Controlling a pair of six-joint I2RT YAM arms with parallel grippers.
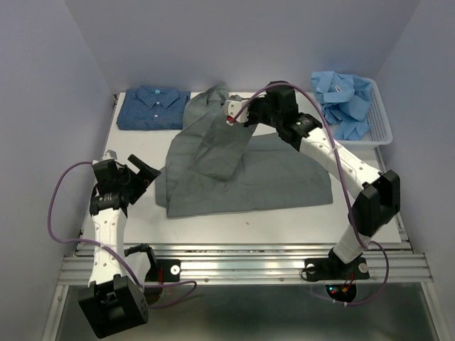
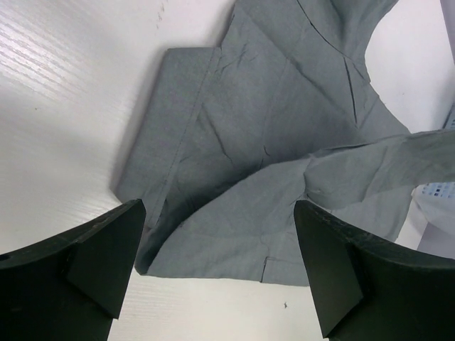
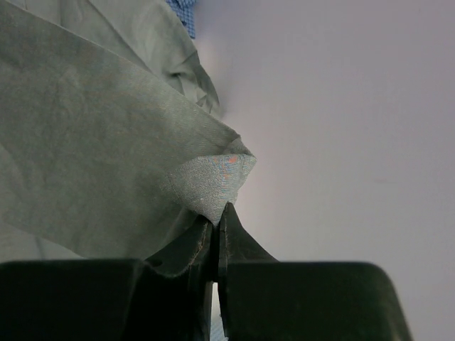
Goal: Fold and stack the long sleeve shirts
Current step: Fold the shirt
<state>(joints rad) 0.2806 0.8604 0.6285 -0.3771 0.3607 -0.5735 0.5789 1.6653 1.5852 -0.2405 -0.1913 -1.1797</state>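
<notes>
A plain grey shirt (image 1: 242, 174) lies spread on the table's middle. My right gripper (image 1: 234, 115) is shut on a corner of it (image 3: 220, 177) and holds that part lifted toward the back, so a flap of cloth hangs down over the rest. My left gripper (image 1: 142, 170) is open and empty, just left of the grey shirt's left edge (image 2: 163, 142), above the table. A dark blue patterned shirt (image 1: 153, 108) lies folded at the back left. Light blue shirts (image 1: 345, 99) are bunched in the basket at the back right.
A white slatted basket (image 1: 382, 121) stands at the back right, holding the light blue shirts. The white table (image 1: 234, 224) has bare surface along the front and left. Grey walls enclose the back and sides.
</notes>
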